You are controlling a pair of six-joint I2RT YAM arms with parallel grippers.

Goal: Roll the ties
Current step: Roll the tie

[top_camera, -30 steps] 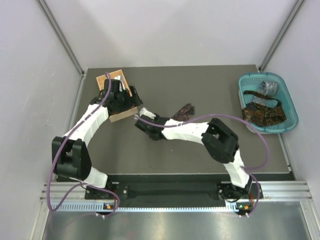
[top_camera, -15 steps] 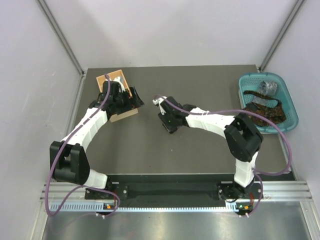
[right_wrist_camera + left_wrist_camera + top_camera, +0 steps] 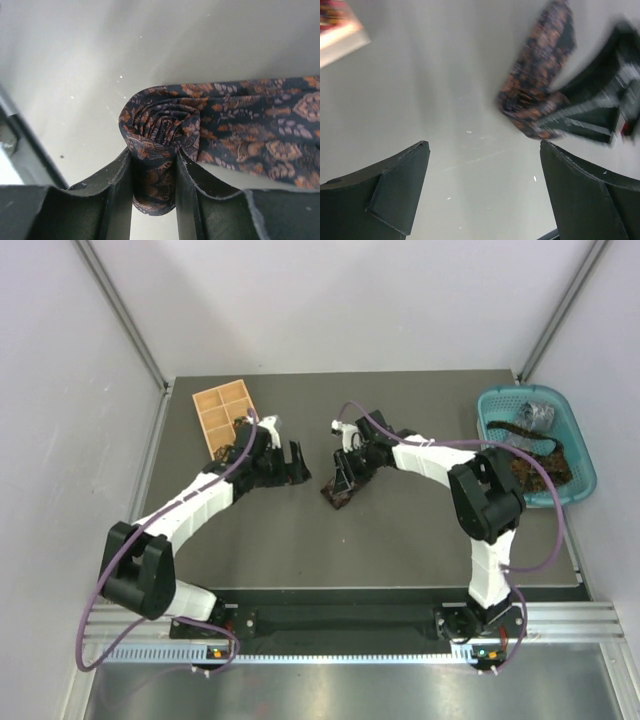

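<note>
No readable text, labels or numbers in any view.

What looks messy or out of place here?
Nothing is spilled or broken. The wooden box sits crooked to the edges of the table at the far left, and the ties in the basket lie in a jumbled heap. The tie pinched in the right hand is only part rolled, its tail trailing loose.

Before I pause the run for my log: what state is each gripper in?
Left gripper: open, holding nothing.
Right gripper: closed on the rolled tie.
</note>
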